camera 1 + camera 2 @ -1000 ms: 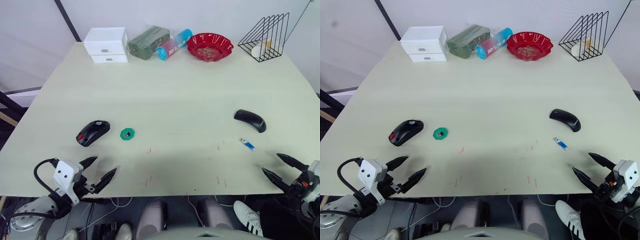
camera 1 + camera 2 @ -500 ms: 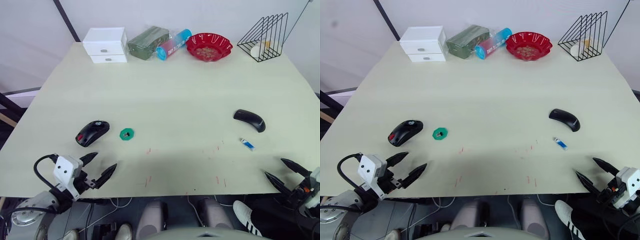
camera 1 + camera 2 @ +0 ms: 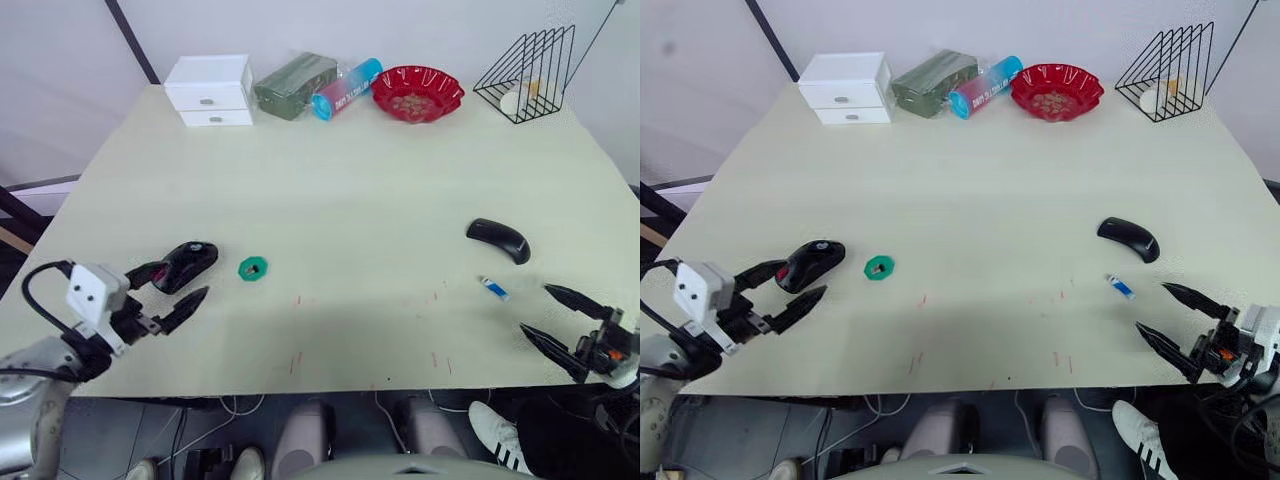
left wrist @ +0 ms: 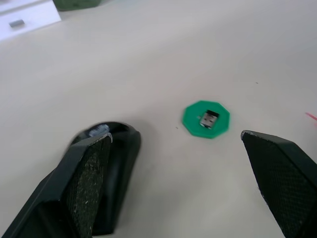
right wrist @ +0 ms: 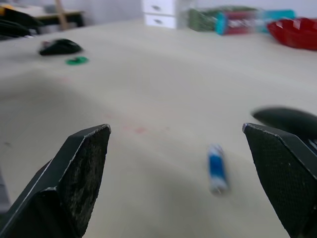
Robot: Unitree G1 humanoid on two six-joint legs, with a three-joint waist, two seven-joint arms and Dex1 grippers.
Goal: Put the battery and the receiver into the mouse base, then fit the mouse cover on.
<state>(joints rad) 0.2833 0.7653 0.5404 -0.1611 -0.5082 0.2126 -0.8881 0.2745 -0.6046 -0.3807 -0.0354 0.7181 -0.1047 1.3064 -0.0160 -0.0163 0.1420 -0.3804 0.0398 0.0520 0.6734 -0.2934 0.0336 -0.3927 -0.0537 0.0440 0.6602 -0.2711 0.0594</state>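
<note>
Lower left of the head view: left gripper (image 3: 160, 288) with fingers spread wide and holding nothing, its tips just beside the mouse base (image 3: 186, 265). Right of the base, the green disc (image 3: 253, 268) lies flat with the receiver (image 4: 209, 118) sitting on it (wrist view shows the dark stub plainly).

Lower right: right gripper (image 3: 560, 321) also spread wide and empty, aimed toward the battery (image 3: 494, 288), which lies loose on the table (image 3: 340, 180) just short of the tips. Mouse cover (image 3: 498, 240) rests above the battery, near it, well apart from the base.

Progress, by judgement: nothing seated yet. Battery, receiver and cover all lie apart from the base, so every step remains; both arms look to be at the approach stage.

Upper edge of frame: white drawer box (image 3: 211, 89), green packet (image 3: 295, 84), blue-and-red tube (image 3: 347, 88), red bowl (image 3: 417, 93), black wire rack (image 3: 532, 72). All well away from the work; nothing blocks either reach. Faint red marks on the table between the two groups.
</note>
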